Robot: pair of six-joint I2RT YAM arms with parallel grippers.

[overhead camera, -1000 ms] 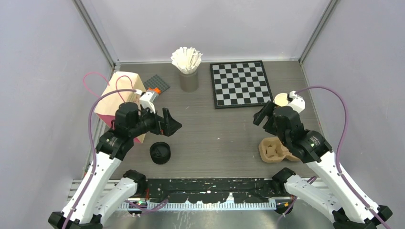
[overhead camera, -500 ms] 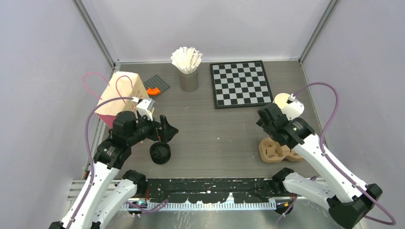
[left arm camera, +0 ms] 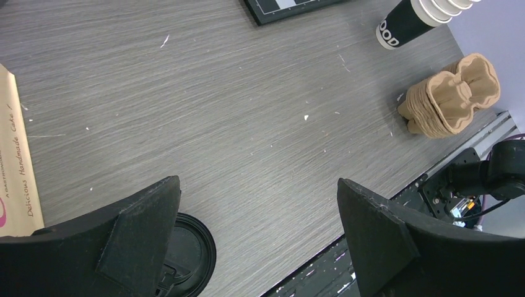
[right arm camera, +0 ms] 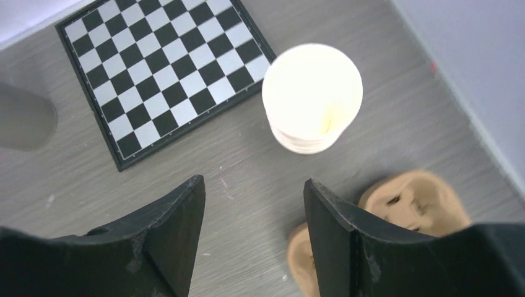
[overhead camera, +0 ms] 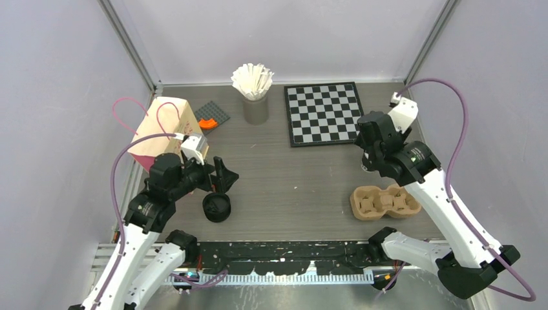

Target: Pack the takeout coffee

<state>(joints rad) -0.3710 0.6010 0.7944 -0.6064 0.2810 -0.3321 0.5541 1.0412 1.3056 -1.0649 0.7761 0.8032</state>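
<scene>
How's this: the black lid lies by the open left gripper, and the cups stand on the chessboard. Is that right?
Not quite. The cups stand on the table just off the chessboard, past its corner, not on it; the right wrist view shows this. The rest holds: the black lid lies by the open left gripper.

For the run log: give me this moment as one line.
left gripper: open, by black lid | right gripper: open, empty, near cup stack | carrier: empty

Left jaws wide apart; right jaws parted, empty.
</scene>
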